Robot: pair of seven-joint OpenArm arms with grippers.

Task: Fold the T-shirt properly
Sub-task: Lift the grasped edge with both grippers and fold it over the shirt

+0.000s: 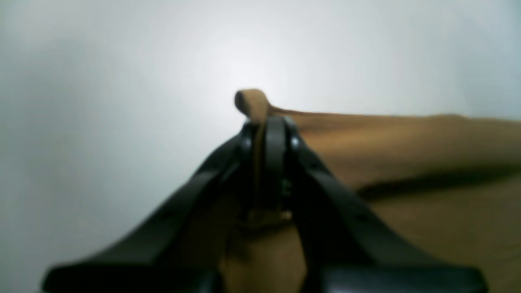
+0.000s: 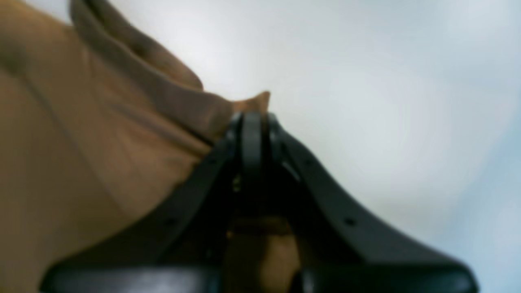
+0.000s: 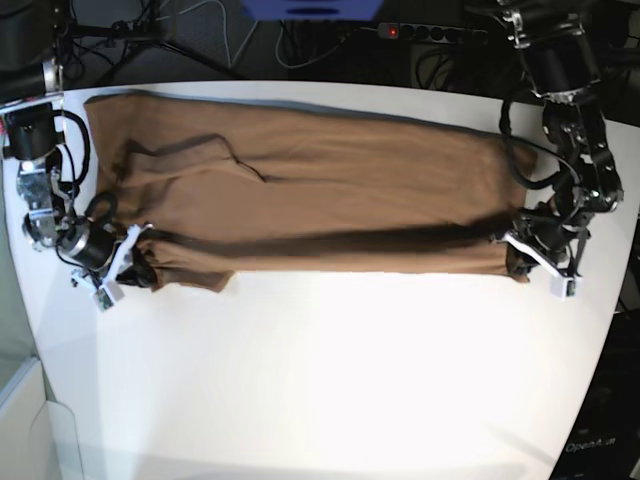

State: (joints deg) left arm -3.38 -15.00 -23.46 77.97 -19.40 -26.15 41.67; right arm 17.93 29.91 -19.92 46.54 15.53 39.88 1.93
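Observation:
The tan-brown T-shirt (image 3: 320,185) lies stretched long across the far half of the white table (image 3: 330,370), with its near long edge lifted and casting a dark shadow line. My left gripper (image 3: 518,262) is shut on the T-shirt's near right corner; in the left wrist view a tab of T-shirt (image 1: 250,103) pokes out past the shut left gripper (image 1: 268,122). My right gripper (image 3: 143,268) is shut on the near left corner, and the right wrist view shows T-shirt cloth (image 2: 81,134) pinched in the right gripper (image 2: 252,118).
Cables and a power strip (image 3: 430,32) lie behind the table's far edge. A blue object (image 3: 312,8) sits at the top. The table's curved right edge (image 3: 605,330) runs close to my left arm.

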